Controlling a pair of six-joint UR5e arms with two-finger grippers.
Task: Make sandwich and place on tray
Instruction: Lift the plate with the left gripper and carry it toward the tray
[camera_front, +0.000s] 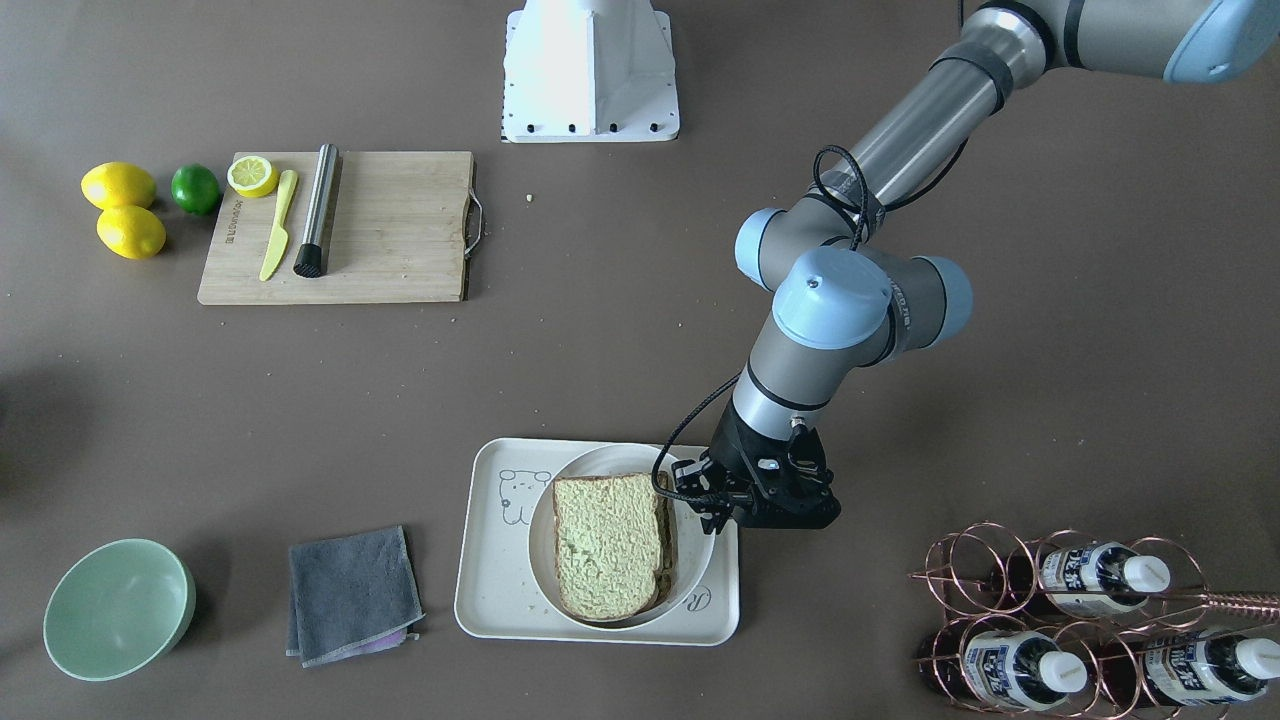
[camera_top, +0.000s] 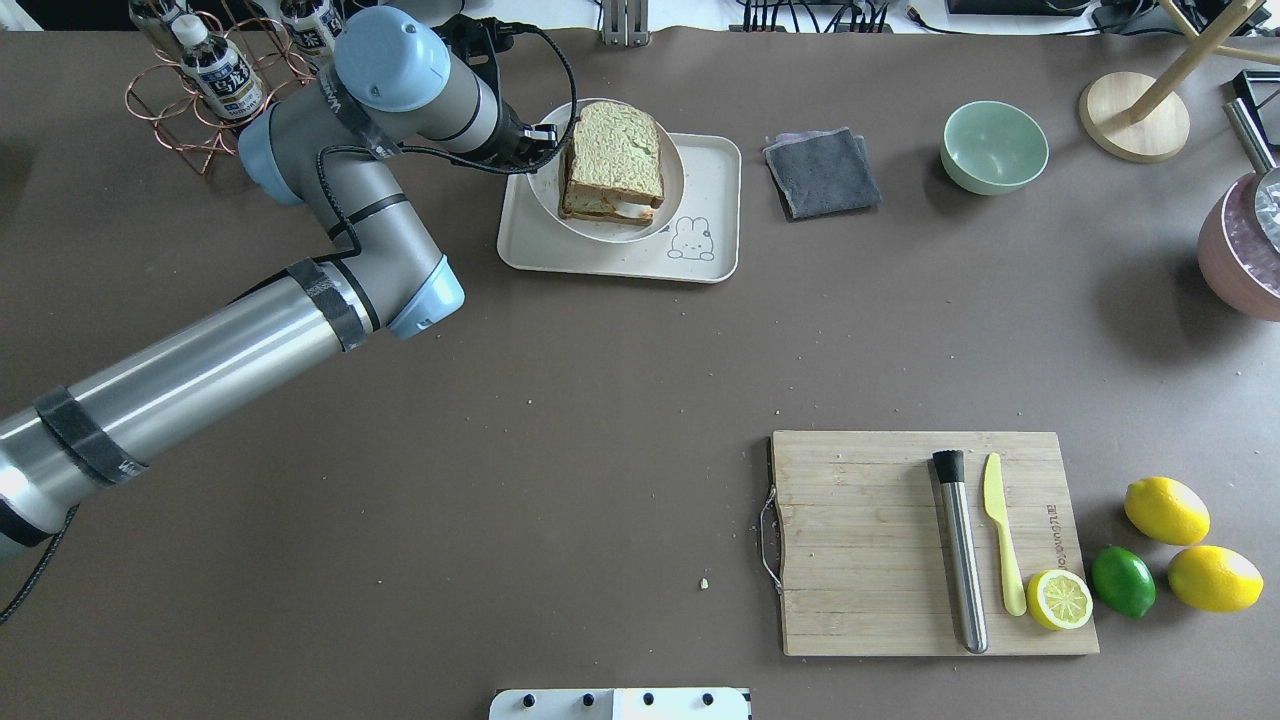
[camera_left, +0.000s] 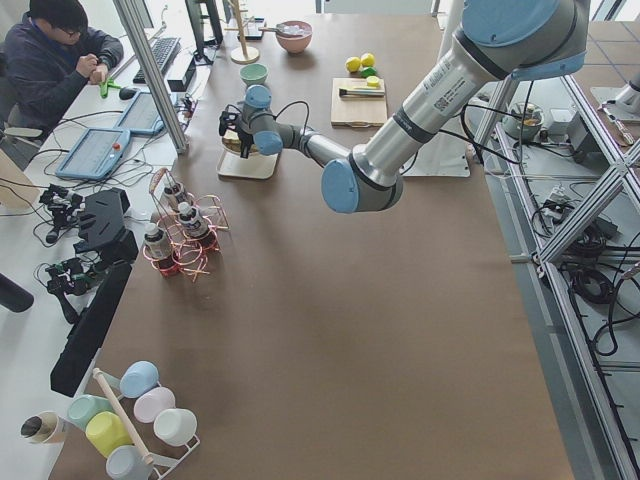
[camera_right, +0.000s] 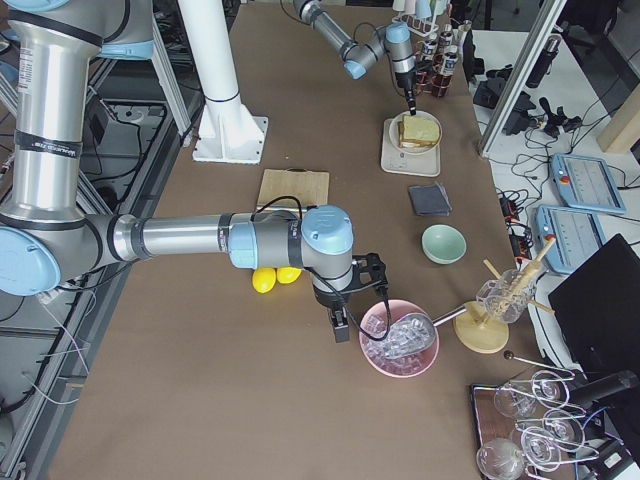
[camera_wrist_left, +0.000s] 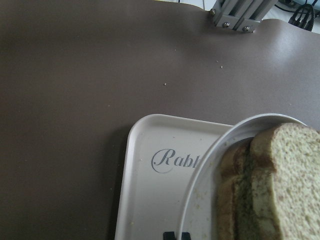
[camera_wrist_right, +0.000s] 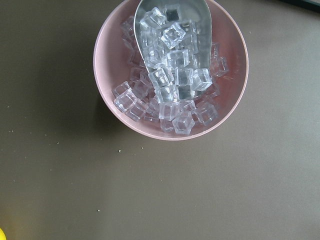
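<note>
The left arm (camera_top: 300, 330) is stretching diagonally across the counter toward its far edge, with the elbow bent. The left gripper (camera_front: 708, 500) is pointing down, low over the surface, and its jaws are nearly closed. The right arm (camera_right: 180, 240) is reaching toward the counter's right end. The right gripper (camera_right: 341, 326) is hanging straight down, its state unreadable.

My left hand (camera_front: 708, 505) sits at the rim of the plate (camera_front: 610, 453), maybe touching it. The sandwich (camera_front: 608, 545) is on the plate, the tray (camera_front: 490, 600) beneath. Past the tray lies the cloth (camera_front: 352, 592); behind the hand, the bottle rack (camera_front: 1235, 602).
</note>
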